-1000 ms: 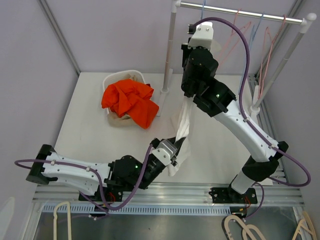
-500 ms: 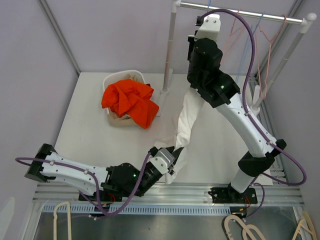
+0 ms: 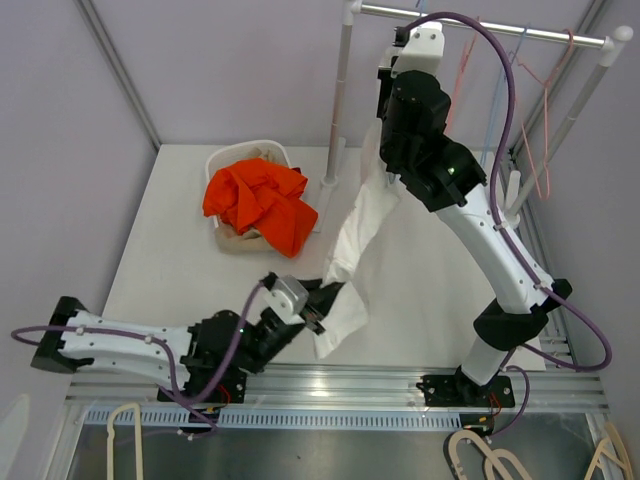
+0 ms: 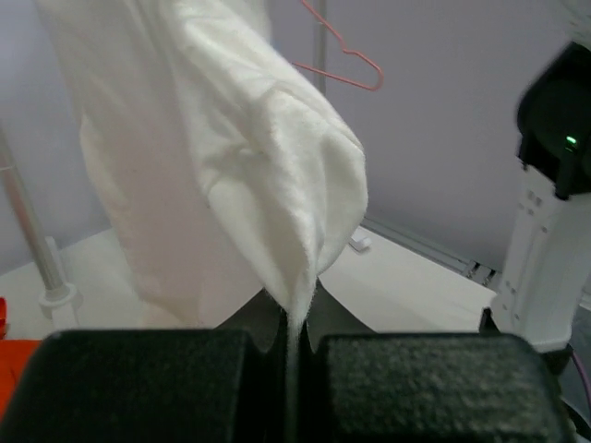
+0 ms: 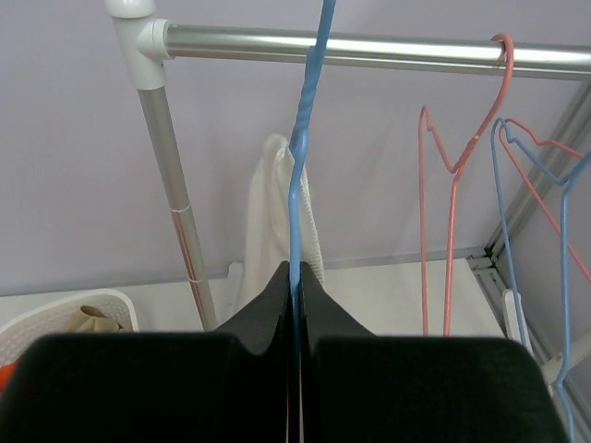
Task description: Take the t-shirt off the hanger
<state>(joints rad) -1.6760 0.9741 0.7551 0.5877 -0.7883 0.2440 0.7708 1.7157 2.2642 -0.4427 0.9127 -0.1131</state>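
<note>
The white t-shirt [image 3: 352, 225] hangs from a blue hanger [image 5: 297, 175] and stretches diagonally down to the near left. My left gripper [image 3: 322, 300] is shut on the shirt's lower edge, well above the table; in the left wrist view [image 4: 294, 325] the cloth [image 4: 240, 157] is pinched between the jaws. My right gripper [image 5: 295, 281] is shut on the blue hanger's wire just below the rail [image 5: 369, 46]. Part of the shirt [image 5: 268, 208] shows behind the hanger. In the top view the right wrist hides the hanger's shoulders.
A white basket [image 3: 225, 160] holding orange cloth [image 3: 260, 200] stands at the back left. The rack's post [image 3: 338, 100] stands next to it. Empty pink and blue hangers [image 3: 540, 95] hang on the rail's right part [image 3: 500, 28]; they also show in the right wrist view [image 5: 452, 185].
My right gripper barely moved and kept the hanger just below the rail. My left gripper pulled the shirt's lower edge to the left, and the shirt now stretches more slantwise.
</note>
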